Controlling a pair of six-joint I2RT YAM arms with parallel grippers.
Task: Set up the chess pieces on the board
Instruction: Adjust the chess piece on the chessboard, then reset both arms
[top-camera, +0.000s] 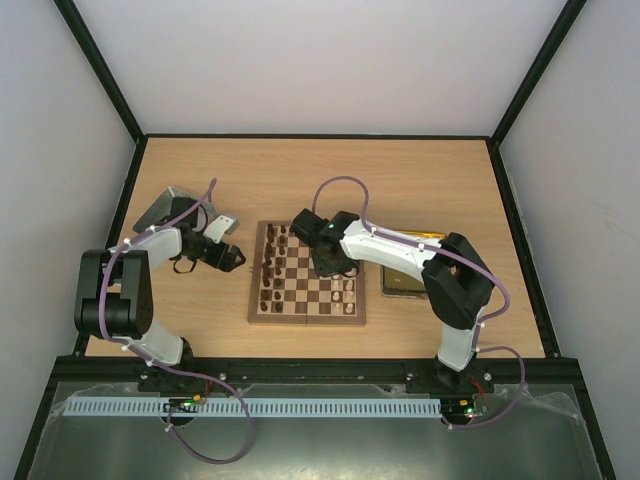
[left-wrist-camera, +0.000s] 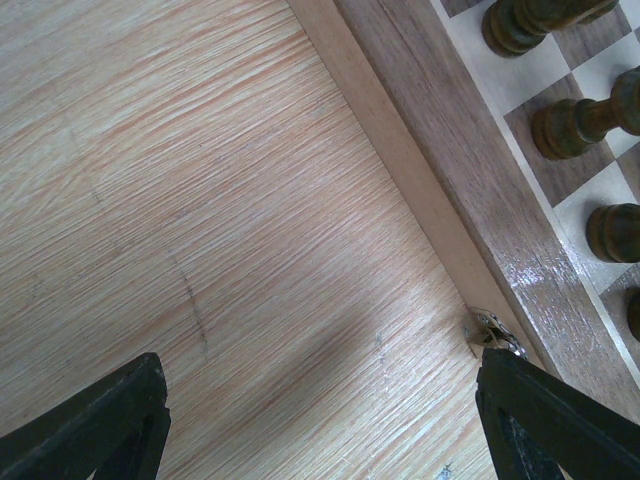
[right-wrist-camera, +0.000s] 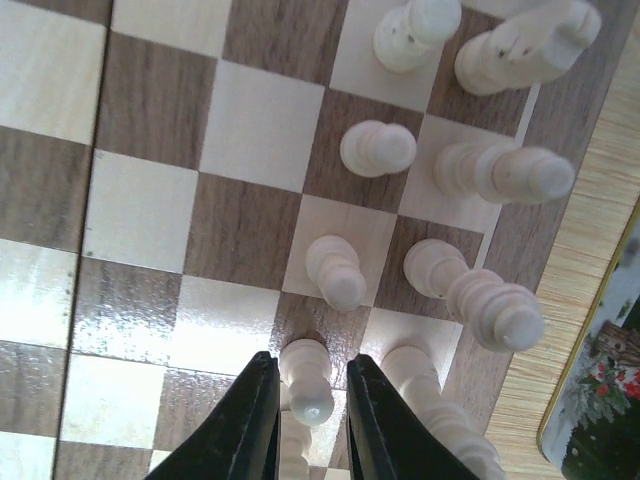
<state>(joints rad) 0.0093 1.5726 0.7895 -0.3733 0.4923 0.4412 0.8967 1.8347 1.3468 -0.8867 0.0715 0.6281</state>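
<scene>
We saw right gripper (right-wrist-camera: 312, 362) narrowly parted astride an upright cream pawn (right-wrist-camera: 305, 388), on the chessboard (right-wrist-camera: 150, 100), left gripper (left-wrist-camera: 320, 358) spread wide.

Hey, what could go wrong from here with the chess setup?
The jaws of the right gripper stand close on either side of a cream pawn; lifting off crooked could tip it into the crowded cream pieces beside it. The open left gripper hangs at the edge of the chessboard; a sideways move could shove it.
</scene>
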